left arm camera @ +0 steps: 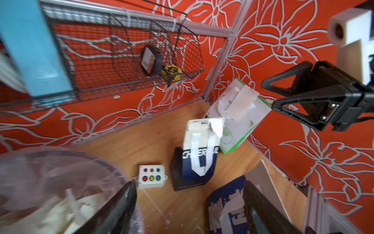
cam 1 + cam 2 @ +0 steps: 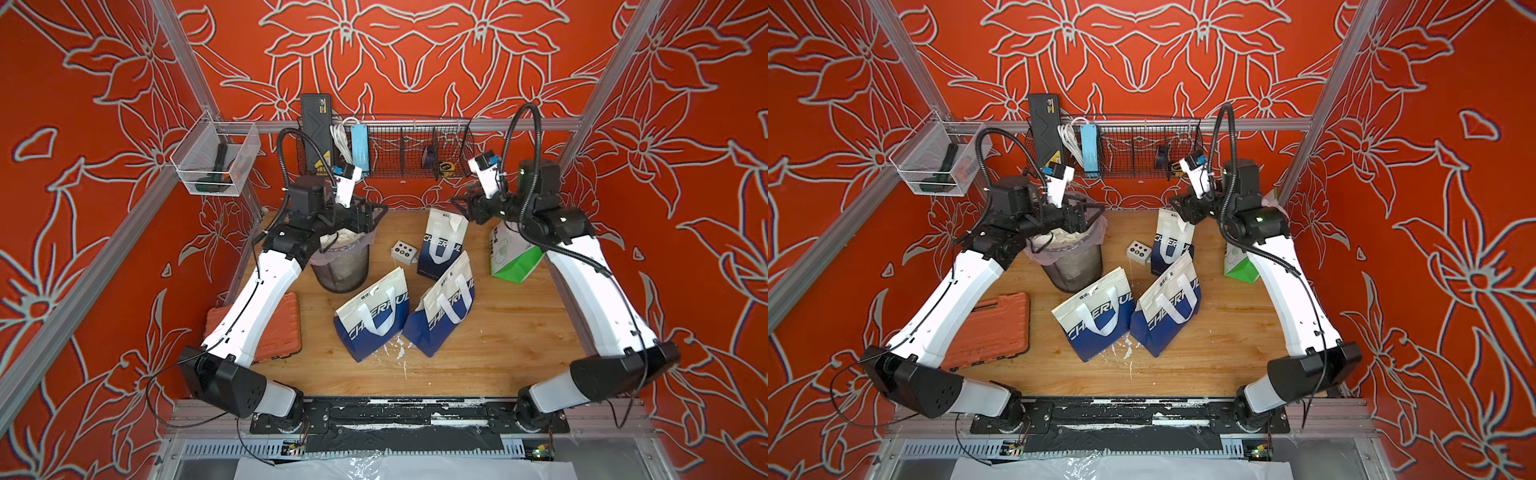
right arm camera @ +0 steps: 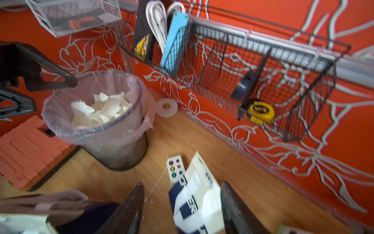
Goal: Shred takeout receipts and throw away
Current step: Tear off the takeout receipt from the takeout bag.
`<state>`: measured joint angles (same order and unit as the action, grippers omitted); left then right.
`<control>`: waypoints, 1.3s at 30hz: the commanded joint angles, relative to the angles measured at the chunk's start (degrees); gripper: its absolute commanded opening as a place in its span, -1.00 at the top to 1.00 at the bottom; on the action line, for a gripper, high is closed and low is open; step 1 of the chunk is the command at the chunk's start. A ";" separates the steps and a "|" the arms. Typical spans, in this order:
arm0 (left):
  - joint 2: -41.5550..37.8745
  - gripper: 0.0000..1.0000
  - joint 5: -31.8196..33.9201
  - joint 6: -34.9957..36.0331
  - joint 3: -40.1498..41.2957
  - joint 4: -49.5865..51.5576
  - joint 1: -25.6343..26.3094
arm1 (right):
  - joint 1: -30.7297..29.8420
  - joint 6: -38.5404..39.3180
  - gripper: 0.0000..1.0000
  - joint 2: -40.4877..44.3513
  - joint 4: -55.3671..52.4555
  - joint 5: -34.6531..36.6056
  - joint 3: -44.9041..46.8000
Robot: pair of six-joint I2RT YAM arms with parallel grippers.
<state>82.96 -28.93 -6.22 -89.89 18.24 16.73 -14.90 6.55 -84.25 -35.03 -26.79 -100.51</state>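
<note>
Currently | left end effector (image 2: 374, 217): jaws apart, empty, above lined mesh waste bin (image 3: 113, 150) | torn receipt pieces (image 3: 101, 108) lie inside bin | right end effector (image 2: 459, 209): jaws apart, empty, above upright CHERRUL bag (image 1: 192, 172) | receipt slip (image 1: 217, 126) at that bag's top | second receipt slip (image 1: 240, 105) on green-and-white bag (image 1: 238, 139)

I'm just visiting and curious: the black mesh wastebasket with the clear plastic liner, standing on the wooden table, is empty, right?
Not empty. The black mesh wastebasket with the clear plastic liner stands on the wooden table, but it holds torn white paper pieces, as the right wrist view shows.
</note>
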 commanded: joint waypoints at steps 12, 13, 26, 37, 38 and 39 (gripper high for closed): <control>14.80 -0.59 10.01 3.47 -7.30 -5.41 17.69 | 10.96 -1.12 -0.12 -2.29 3.83 -9.32 16.25; 15.95 -0.59 10.90 4.43 -8.14 -5.26 18.38 | 10.97 -1.34 -0.11 -3.00 5.01 -9.72 16.52; 25.78 -0.63 25.65 22.19 -11.92 -10.55 24.04 | 11.33 -1.83 -0.03 -12.05 17.00 -15.22 17.27; 34.86 -0.55 35.26 29.66 -20.53 -10.96 24.93 | 11.30 -1.73 0.60 -13.07 18.42 -21.02 16.83; 35.65 -0.55 35.96 30.50 -21.09 -10.65 25.02 | 11.32 -1.66 0.65 -12.99 18.48 -21.44 16.92; 36.21 -0.55 36.42 31.11 -21.68 -10.24 25.15 | 11.29 -1.70 0.67 -12.88 18.44 -21.45 16.97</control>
<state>117.51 4.16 21.15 -109.51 8.23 41.15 -3.77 4.23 -97.41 -17.87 -45.47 -83.48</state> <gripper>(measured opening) 0.775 0.169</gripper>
